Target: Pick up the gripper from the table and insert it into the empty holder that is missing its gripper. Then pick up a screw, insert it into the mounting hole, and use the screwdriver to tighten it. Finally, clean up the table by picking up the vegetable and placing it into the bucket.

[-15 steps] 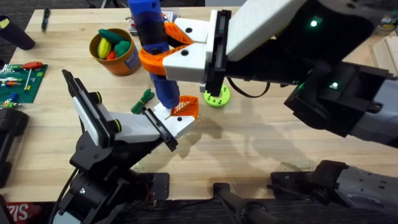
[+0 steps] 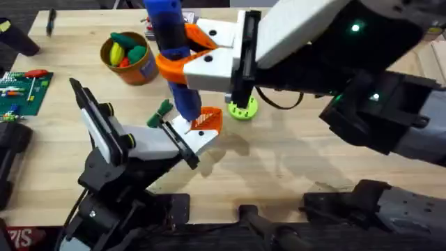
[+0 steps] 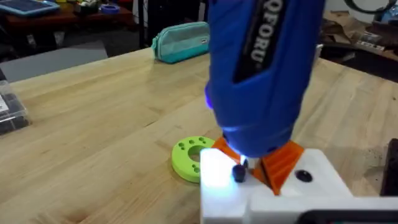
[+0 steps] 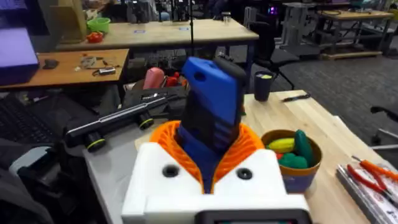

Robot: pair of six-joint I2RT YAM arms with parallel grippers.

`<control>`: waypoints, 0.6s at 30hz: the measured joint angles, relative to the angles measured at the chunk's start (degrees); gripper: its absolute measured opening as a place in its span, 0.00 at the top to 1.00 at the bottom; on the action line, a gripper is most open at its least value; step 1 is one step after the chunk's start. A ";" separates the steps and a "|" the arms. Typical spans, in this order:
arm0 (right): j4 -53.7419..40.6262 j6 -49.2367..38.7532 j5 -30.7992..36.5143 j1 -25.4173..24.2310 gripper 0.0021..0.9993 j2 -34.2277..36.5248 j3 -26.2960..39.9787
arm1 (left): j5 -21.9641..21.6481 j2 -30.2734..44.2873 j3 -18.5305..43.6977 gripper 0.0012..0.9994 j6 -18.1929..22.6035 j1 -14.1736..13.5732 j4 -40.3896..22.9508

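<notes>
The right hand [image 2: 182, 57] is closing its orange ribbed pads around the screwdriver [image 2: 171, 42], holding it upright with its tip coming down onto the holder [image 2: 189, 132]; the holder is the white base of the left hand's own finger, though I cannot tell how far that hand's fingers are parted; the gripper [image 2: 207, 120], the small orange finger-piece, is already sitting on the holder just beside the driver's shaft, so the insertion step looks finished.

In the left wrist view the driver's lit tip is pressing on a small dark screw [image 3: 238, 175] at the white plate, which suggests the screw is in its hole and the tightening is under way; whether it is fully home cannot be judged.

The clean-up is still waiting; the vegetable [image 2: 161, 111] is lying on the desk [image 2: 293, 160] just beside the holder, well apart from the bucket [image 2: 129, 56], which is standing near the far edge with toy foods inside; a lime-green disc [image 2: 242, 108] is resting behind the holder.

On the screwdriver's body white letters are reading roughly "QFORU", cut off at the frame edge; no other writing is legible.
</notes>
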 joint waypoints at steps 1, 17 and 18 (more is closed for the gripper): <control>0.24 0.00 0.00 0.00 0.95 -0.26 -0.10 | 0.01 0.00 0.00 0.99 0.00 0.00 0.01; 4.08 0.00 -0.04 0.00 0.95 -4.72 -0.15 | 0.04 0.00 0.00 0.99 0.00 0.00 0.02; 4.09 0.00 -0.06 0.00 0.95 -4.44 -0.15 | 0.04 -0.02 0.00 0.99 0.00 0.00 0.02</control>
